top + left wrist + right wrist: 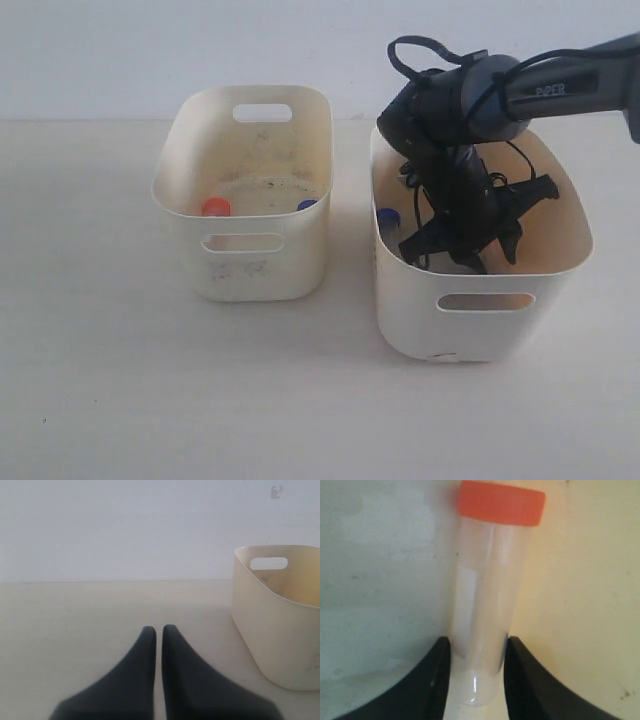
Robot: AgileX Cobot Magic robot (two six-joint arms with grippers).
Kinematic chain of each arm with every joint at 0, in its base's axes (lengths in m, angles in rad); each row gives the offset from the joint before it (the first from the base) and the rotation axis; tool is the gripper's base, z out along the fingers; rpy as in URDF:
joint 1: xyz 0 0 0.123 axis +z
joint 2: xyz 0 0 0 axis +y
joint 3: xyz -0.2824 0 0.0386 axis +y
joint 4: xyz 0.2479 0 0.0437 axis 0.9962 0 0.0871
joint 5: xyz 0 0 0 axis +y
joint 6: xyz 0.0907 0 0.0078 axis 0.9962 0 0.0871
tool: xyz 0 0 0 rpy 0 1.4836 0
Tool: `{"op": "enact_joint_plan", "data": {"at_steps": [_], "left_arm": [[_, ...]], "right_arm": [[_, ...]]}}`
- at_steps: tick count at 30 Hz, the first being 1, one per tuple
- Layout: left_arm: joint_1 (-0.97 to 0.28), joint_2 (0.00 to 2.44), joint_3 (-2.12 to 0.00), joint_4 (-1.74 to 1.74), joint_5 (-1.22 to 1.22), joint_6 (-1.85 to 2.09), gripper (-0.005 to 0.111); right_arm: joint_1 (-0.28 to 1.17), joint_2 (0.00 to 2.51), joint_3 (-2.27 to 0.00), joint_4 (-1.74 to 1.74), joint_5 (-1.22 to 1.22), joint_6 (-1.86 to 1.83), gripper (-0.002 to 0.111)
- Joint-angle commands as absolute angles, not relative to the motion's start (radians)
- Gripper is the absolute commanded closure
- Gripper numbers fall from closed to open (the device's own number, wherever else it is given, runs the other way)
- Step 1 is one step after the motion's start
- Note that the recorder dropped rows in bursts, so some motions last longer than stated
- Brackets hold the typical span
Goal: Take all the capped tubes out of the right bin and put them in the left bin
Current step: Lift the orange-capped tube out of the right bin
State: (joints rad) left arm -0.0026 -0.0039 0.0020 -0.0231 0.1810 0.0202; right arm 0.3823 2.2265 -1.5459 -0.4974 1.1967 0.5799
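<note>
My right gripper [476,645] is clamped on an orange-capped tube [487,595], one finger against each side of its clear body, down inside the right bin [480,320]. In the exterior view a blue-capped tube [388,216] shows at the gripper's nine o'clock, near the bin wall. The left bin [250,265], at nine o'clock of the right bin, holds an orange cap [215,207] and a blue cap [307,204]. My left gripper [159,630] is all but closed, holding nothing, outside the left bin.

Pale cream table [100,380], left bin [250,275] and right bin [480,330] standing on it, near, apart
</note>
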Motion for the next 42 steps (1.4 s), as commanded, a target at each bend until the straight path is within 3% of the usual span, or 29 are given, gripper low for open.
{"op": "enact_joint_plan", "data": {"at_steps": [1, 23, 42], "left_arm": [[-0.010, 0.000, 0.000, -0.026, 0.174, 0.016, 0.103], [-0.010, 0.000, 0.000, -0.026, 0.174, 0.016, 0.103], [-0.010, 0.000, 0.000, -0.026, 0.174, 0.016, 0.103]], "right_arm": [[0.356, 2.243, -1.537, -0.508, 1.217, 0.580, 0.100], [0.358, 2.047, -1.537, -0.520, 1.221, 0.583, 0.109], [0.359, 1.755, -1.537, -0.175, 1.068, 0.426, 0.109]]}}
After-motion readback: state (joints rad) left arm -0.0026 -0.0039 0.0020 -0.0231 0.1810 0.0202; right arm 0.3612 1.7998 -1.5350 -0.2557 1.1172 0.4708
